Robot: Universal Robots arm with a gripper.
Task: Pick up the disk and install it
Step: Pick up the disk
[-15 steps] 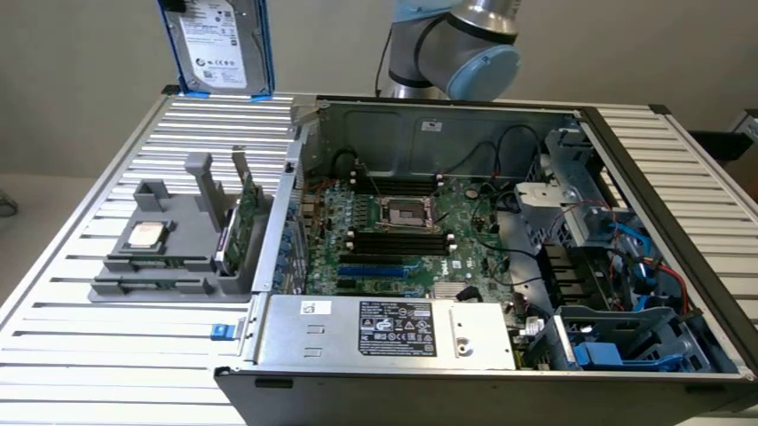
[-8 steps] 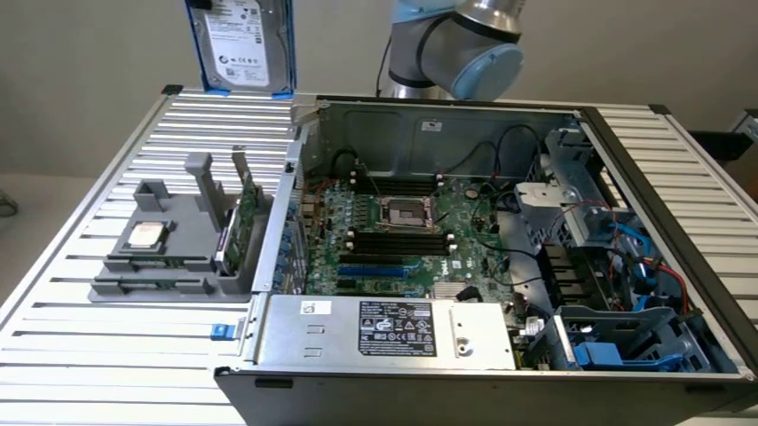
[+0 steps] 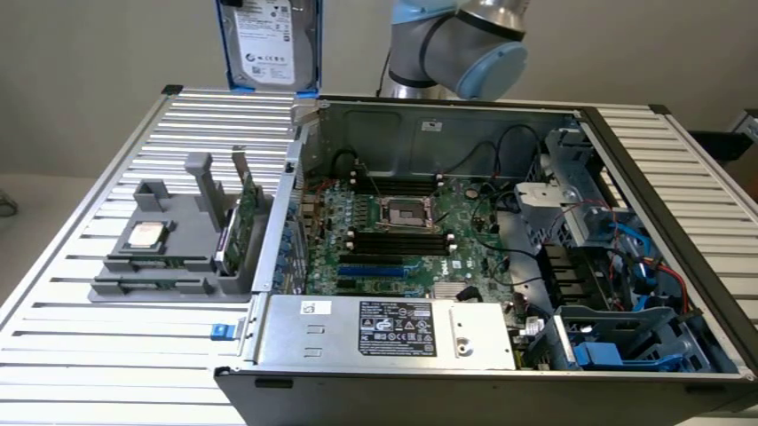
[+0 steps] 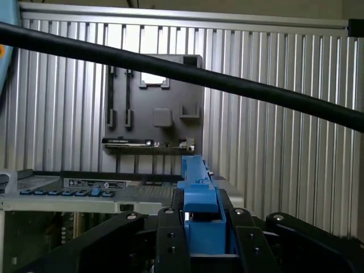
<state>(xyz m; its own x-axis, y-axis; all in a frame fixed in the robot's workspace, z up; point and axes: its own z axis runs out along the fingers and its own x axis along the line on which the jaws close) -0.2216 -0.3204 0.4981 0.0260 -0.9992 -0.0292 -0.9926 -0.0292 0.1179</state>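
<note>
The disk [image 3: 266,44], a silver-grey drive with a white printed label in a blue carrier, hangs upright high above the back edge of the table, toward the exterior view's left of the open computer case [image 3: 474,395]. In the wrist view the carrier's blue edge [image 4: 199,199] runs between my black fingers [image 4: 170,230]. My gripper [image 4: 200,239] is shut on the disk. The arm's grey and blue joints [image 3: 468,40] sit behind the case.
A grey holder [image 3: 166,257] on the slatted table [image 3: 106,364] carries a small silver chip [image 3: 145,235] and an upright green card [image 3: 243,222]. Blue drive bays [image 3: 616,346] sit in the case's near corner on the exterior view's right. A black cable [image 4: 227,85] crosses the wrist view.
</note>
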